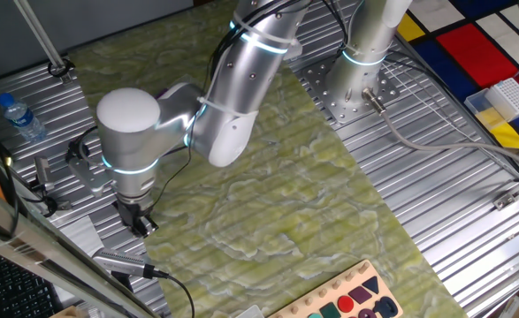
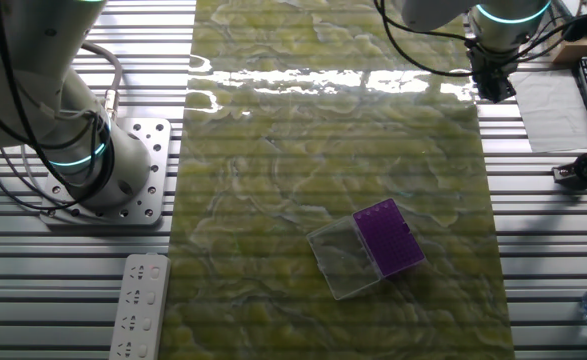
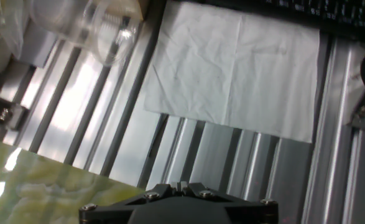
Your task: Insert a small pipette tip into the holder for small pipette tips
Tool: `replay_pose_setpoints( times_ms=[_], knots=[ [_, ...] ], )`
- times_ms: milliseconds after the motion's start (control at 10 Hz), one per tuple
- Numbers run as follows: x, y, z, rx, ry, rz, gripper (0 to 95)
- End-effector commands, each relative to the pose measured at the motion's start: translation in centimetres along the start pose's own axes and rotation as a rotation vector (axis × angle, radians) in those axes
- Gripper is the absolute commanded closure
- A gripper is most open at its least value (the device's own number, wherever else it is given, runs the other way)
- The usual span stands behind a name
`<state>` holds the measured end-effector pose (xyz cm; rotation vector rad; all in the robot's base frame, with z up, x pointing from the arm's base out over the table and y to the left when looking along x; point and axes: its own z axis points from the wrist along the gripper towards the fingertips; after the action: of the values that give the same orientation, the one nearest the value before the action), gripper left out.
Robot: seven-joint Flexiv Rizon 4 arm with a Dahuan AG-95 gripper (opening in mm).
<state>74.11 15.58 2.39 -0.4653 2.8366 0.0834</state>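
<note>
— Where is the purple holder (image 2: 389, 238) relative to the gripper (image 2: 491, 88)?

— In the other fixed view it lies on the green mat (image 2: 303, 150), nearer the camera and left of the gripper, well apart. The gripper hangs beyond the mat's far right corner, over bare metal slats beside the white paper (image 3: 232, 68).

— And the jaws?

— They are shut, holding no tip.

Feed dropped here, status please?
Gripper off the mat's edge, jaws shut and empty. Purple holder mid-mat, clear cover open beside it. Nothing between.

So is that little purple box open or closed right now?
Open: the purple box shows its dotted top, and the clear cover lies flat beside it.
</note>
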Motion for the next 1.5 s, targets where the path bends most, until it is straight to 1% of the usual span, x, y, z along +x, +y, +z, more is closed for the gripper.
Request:
replay_pose_setpoints(
  times_ms=[100,300,600,1500],
  knots=[
    [0.2,0.0,0.2,0.002,-0.005,-0.001,95.0],
    [0.3,0.1,0.6,-0.001,-0.01,0.0,95.0],
    [0.4,0.1,0.7,-0.003,-0.014,0.002,95.0],
    [0.7,0.5,1.4,-0.003,-0.009,0.005,95.0]
  ],
)
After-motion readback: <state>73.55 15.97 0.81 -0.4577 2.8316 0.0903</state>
